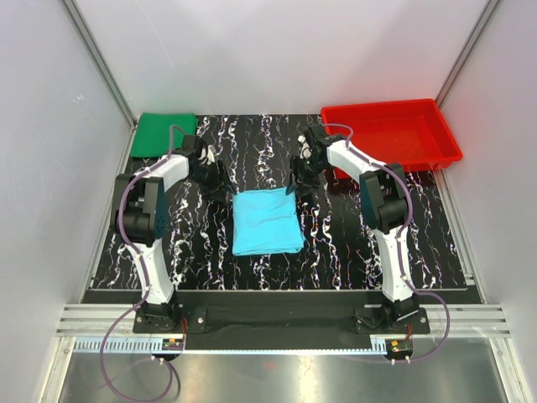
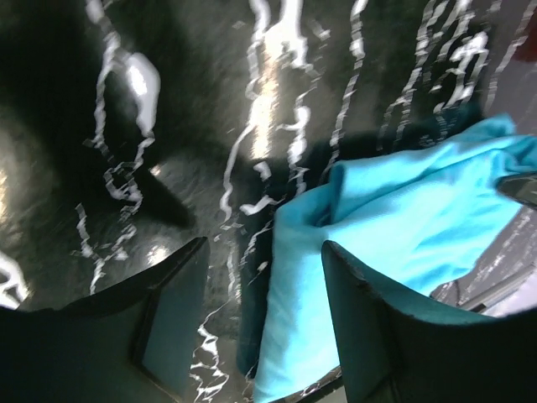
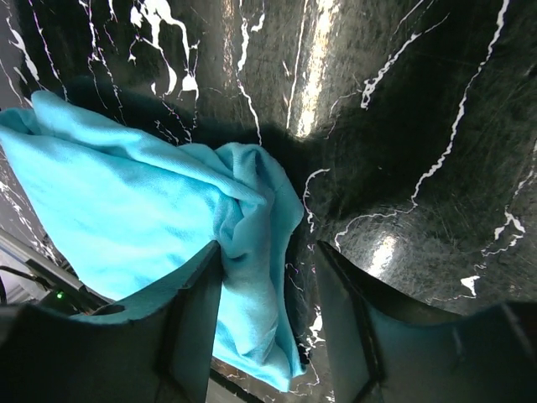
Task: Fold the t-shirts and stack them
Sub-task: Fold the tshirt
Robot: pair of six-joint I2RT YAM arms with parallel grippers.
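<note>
Cyan cloth lies in a neat rectangle at the middle of the table (image 1: 352,243): the blue shirt (image 1: 267,221) looks folded, though the wrist views show its far corners slightly rumpled. The green shirt (image 1: 165,134) sits folded too, well apart at the far left corner, so I judge folding done and stacking left. One shirt must yet be carried onto the other. The left gripper (image 1: 216,183) hangs at the blue shirt's far left corner and the right gripper (image 1: 300,180) at its far right corner. Both have their jaws apart and hold nothing, with cloth showing below the gap. The red tray (image 1: 377,107) stands at the far right, with nothing visible in it.
</note>
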